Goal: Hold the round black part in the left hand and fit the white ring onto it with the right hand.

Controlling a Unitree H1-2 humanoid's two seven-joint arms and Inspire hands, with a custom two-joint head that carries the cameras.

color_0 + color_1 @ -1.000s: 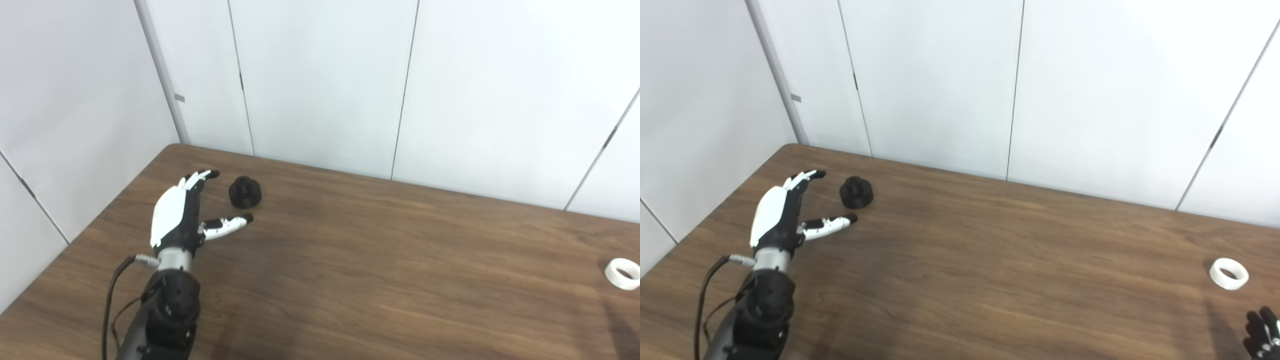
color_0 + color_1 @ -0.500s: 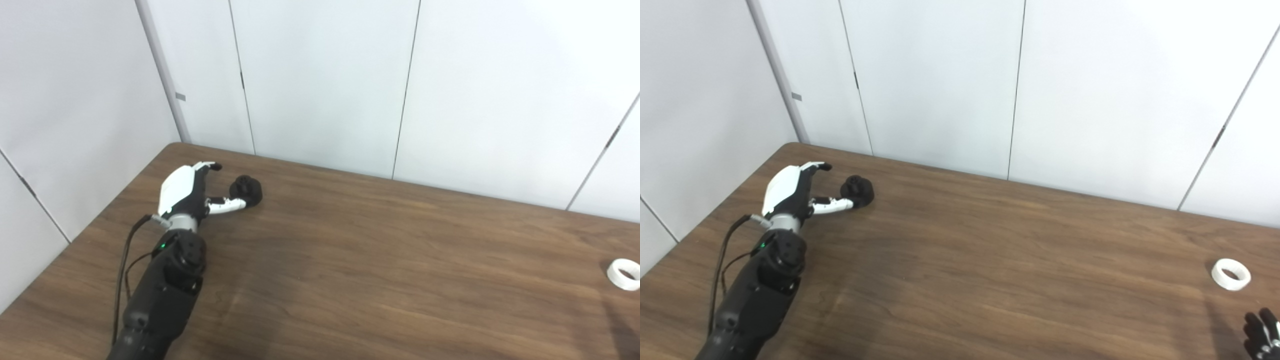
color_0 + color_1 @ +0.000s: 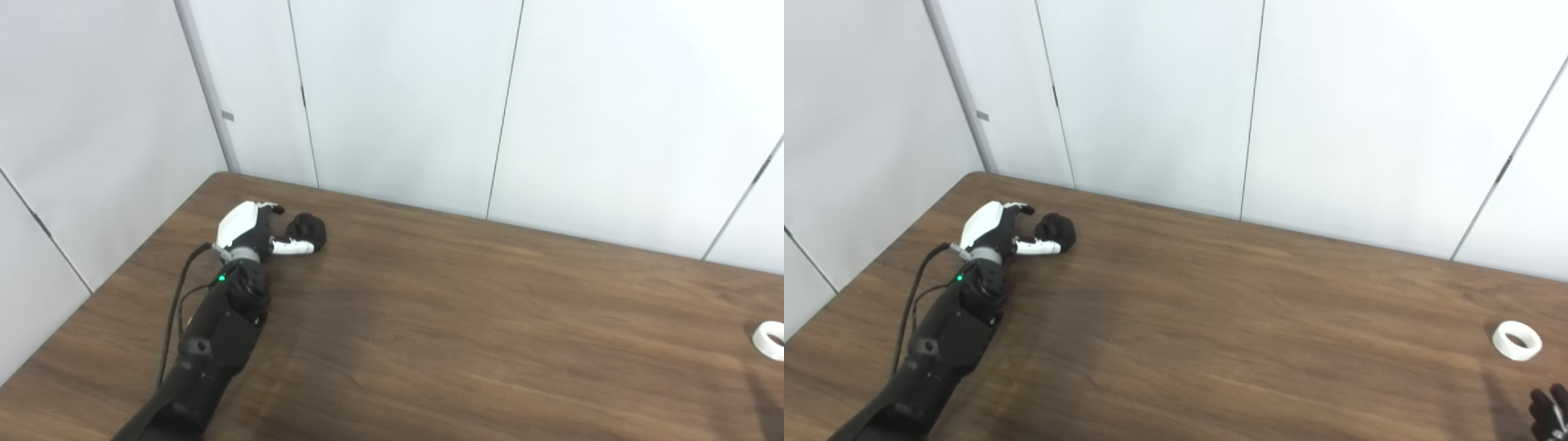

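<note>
Where fingers (image 3: 277,209) curl, black part (image 3: 308,227) sits.

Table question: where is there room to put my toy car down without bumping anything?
The wide bare middle of the table, between the black part by the left hand and the white ring near the right hand. Those two ends are crowded.

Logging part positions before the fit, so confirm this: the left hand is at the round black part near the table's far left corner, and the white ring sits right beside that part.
Not quite. The left hand is at the round black part near the far left corner, but the white ring lies alone near the table's right edge, far from that part. The right eye view shows it.
</note>
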